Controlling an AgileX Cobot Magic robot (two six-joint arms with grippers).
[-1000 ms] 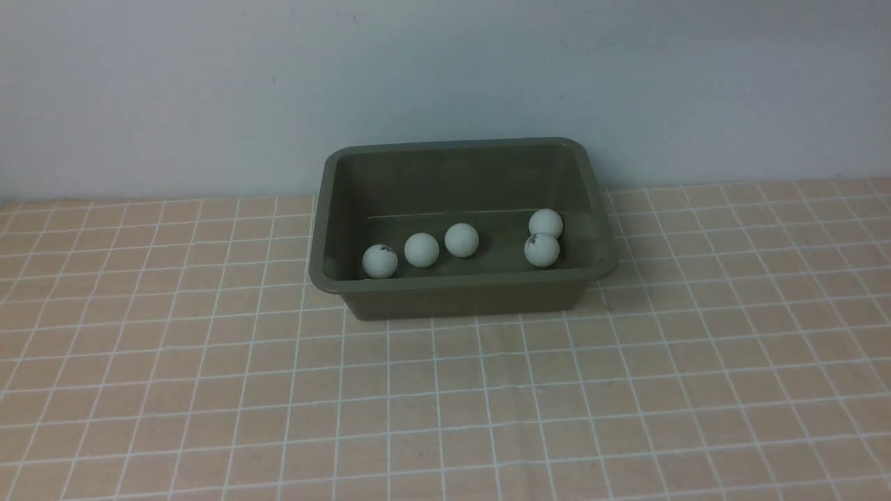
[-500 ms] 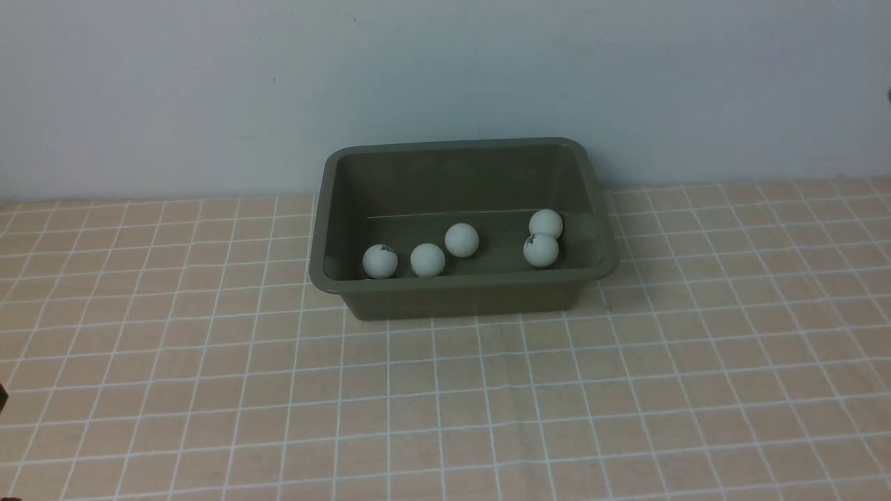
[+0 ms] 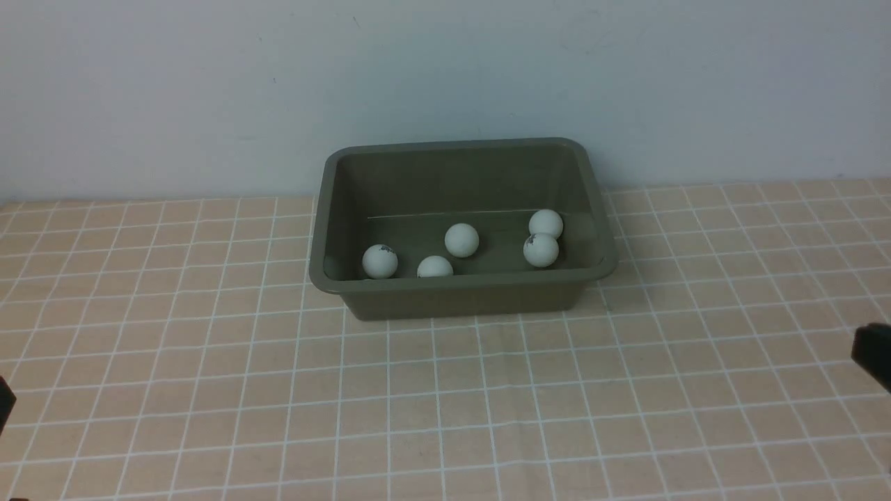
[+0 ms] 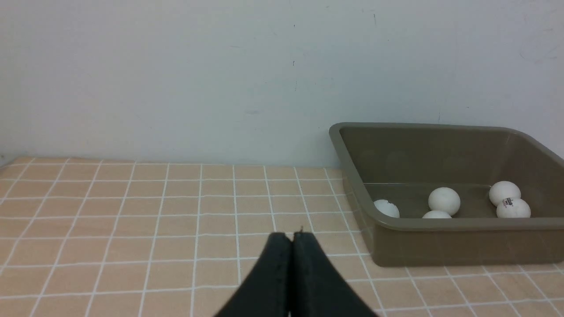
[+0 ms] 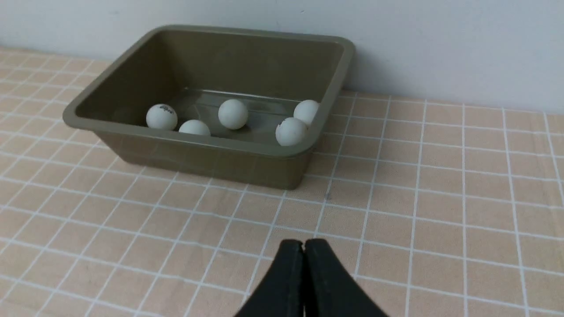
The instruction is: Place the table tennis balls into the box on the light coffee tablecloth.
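Peach checked tablecloth (image 3: 487, 403) carries the box (image 3: 459, 296) holding five balls (image 3: 461, 239). Both grippers, left (image 4: 291, 235) and right (image 5: 303, 243), hover low nearby, pinched closed, empty.

Five table tennis balls (image 5: 233, 114) lie in the box (image 5: 189, 152); the right hand (image 5: 304, 246) hangs closed, empty, above the tablecloth (image 5: 440, 185).

Matte black tapered fingers (image 4: 291, 264), smooth and unmarked

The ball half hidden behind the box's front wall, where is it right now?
In the front view that ball sits inside the box, against its near wall, left of centre, between the ball in the near left corner and the middle ball.
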